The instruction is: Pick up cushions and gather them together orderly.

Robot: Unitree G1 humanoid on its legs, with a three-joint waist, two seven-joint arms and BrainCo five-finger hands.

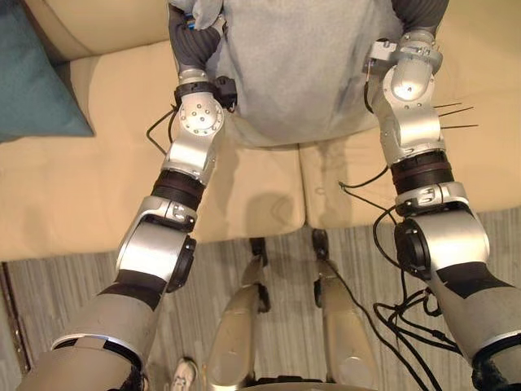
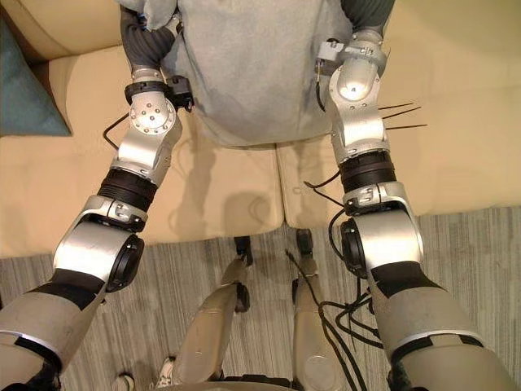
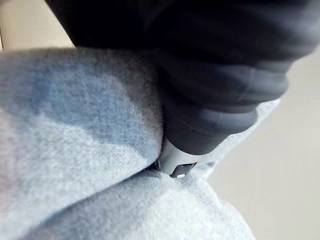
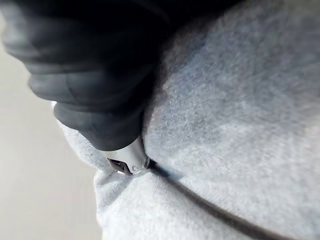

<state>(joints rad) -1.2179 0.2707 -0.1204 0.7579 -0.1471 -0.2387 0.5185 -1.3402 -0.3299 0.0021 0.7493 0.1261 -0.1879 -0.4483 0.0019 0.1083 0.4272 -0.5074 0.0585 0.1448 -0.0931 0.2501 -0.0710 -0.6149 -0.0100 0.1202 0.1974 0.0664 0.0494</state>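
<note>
A light grey cushion hangs over the cream sofa, held between my two hands. My left hand grips its left upper corner, where the cloth bunches up. My right hand holds the right upper corner. In the left wrist view the dark cover lies against the cushion, and a silver finger digs into a fold. In the right wrist view another finger is sunk into a crease of the cushion. A teal cushion leans at the sofa's far left.
The cream sofa seat spans the width, with a seam between two seat pads under the grey cushion. Its front edge meets a grey striped rug.
</note>
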